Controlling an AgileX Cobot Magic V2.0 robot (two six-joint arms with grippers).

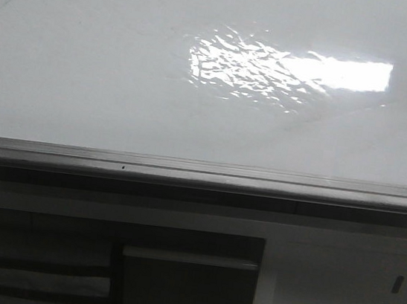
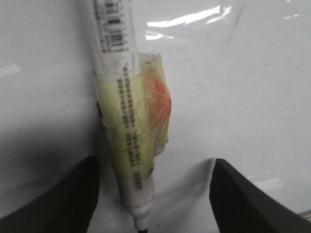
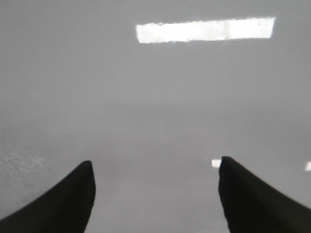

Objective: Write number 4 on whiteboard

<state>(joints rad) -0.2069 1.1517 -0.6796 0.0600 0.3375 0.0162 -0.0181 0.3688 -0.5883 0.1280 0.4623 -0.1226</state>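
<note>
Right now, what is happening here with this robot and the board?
A marker wrapped in yellowish tape shows between the fingers of the left end effector, in front of the whiteboard. The fingers stand apart from it, so a grip cannot be confirmed. The right end effector is open and empty. No number shows on the board.

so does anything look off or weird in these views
One thing: in the left wrist view, the marker is wrapped in yellowish tape with an orange-red patch showing through, and it sits nearer one finger, with the left gripper spread wide. The whiteboard shows only wrinkled glare and no strokes. The right gripper is open and empty.
</note>
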